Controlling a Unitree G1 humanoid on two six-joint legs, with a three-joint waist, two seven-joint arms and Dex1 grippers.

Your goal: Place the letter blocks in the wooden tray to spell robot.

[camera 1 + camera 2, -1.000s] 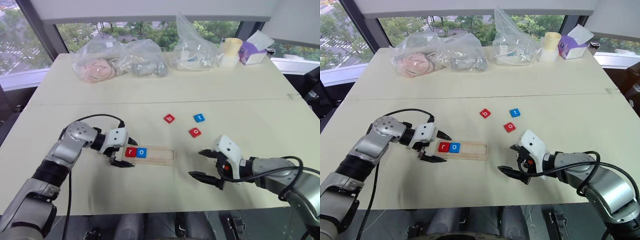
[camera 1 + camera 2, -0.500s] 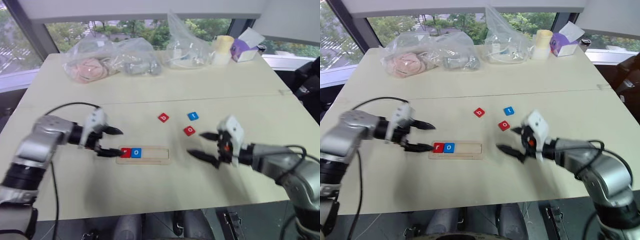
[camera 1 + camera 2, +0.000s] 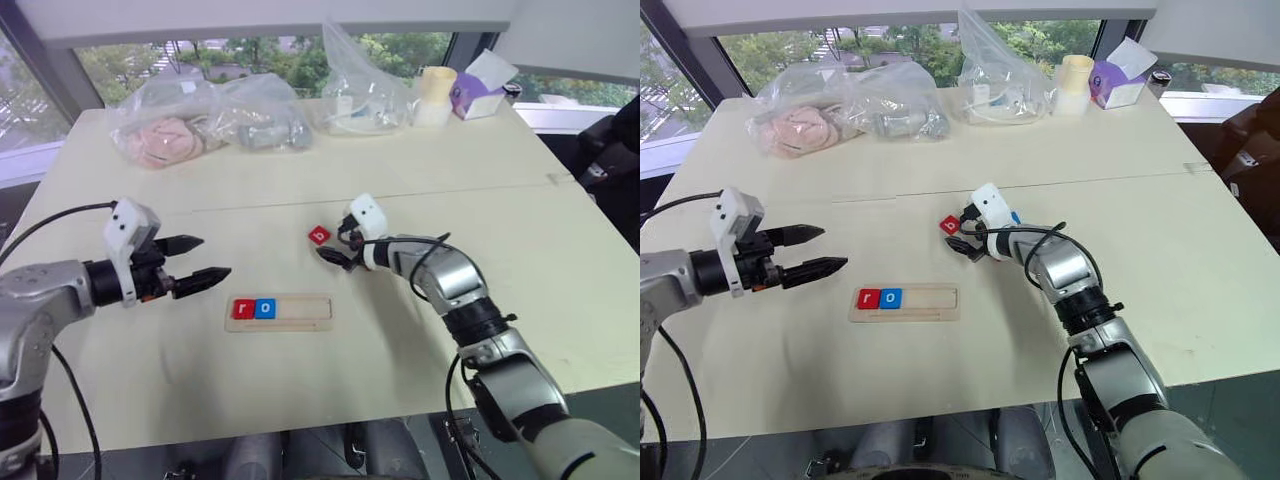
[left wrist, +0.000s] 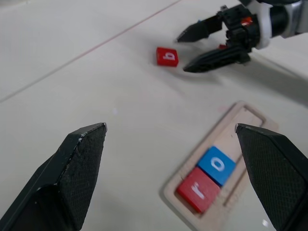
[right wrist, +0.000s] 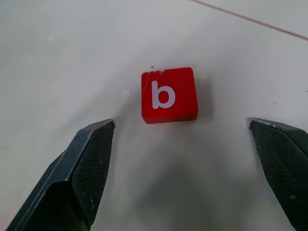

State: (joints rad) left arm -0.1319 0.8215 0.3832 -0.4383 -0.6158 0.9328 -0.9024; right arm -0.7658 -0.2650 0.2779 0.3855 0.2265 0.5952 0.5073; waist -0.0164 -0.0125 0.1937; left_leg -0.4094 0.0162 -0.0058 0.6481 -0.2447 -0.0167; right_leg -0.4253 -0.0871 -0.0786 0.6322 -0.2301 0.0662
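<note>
Red b block (image 5: 169, 95) lies flat on the table (image 3: 560, 250) mid-surface, just in front of the right gripper (image 3: 335, 243), jaws spread wide to straddle it since b goes third, while wooden tray (image 3: 300, 311) nearer the front edge holds r and o, left gripper (image 3: 202, 259) spread, empty, parked aside.

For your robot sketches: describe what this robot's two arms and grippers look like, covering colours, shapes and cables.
Both arms are silver-grey metal segments with black joints and loose black cables. Each wrist carries a white block-shaped housing. The left gripper and right gripper each have two black, tapered, pointed fingers with finely textured inner faces.
</note>
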